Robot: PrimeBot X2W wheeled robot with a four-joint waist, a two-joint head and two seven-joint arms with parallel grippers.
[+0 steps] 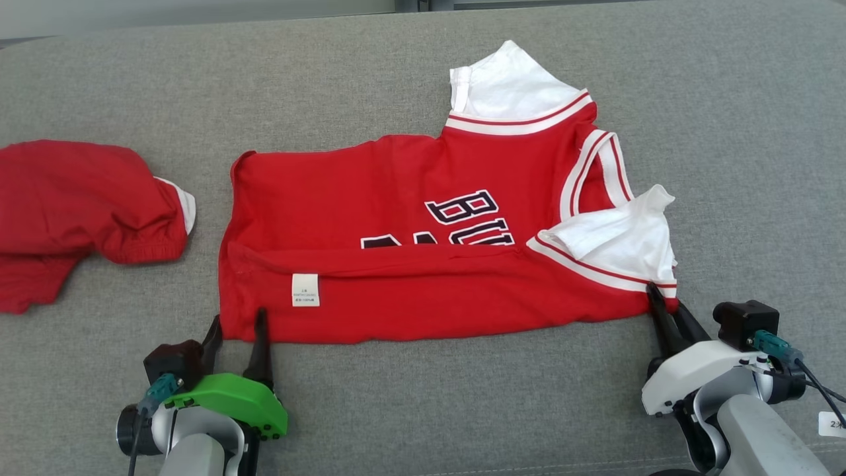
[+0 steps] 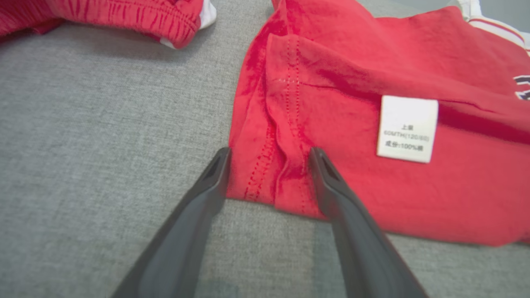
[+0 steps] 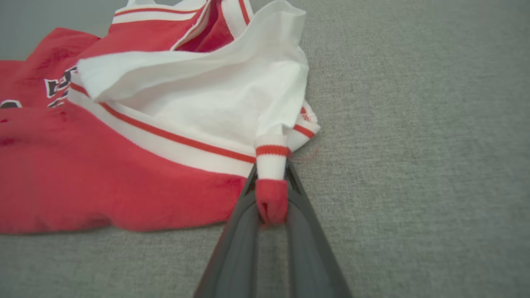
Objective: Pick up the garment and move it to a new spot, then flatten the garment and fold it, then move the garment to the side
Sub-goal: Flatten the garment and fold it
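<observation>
A grey woven fabric surface (image 1: 99, 79) was spread under the whole scene (its weave was seen most clearly in the wrist views). Beyond its rounded far edge, a pale smooth strip (image 1: 165, 13) was evenly lit.

Right gripper (image 3: 271, 176) rises from bottom centre, its two dark fingers pinched together on a bunched corner of the garment (image 3: 103, 182), a nub of red hem and striped band (image 3: 165, 140) squeezed between them. Red body spreads left across the grey fabric surface (image 3: 414, 145). White sleeve (image 3: 215, 99) lies rumpled above the band. Dark lettering (image 3: 60, 85) is partly visible at far left.
</observation>
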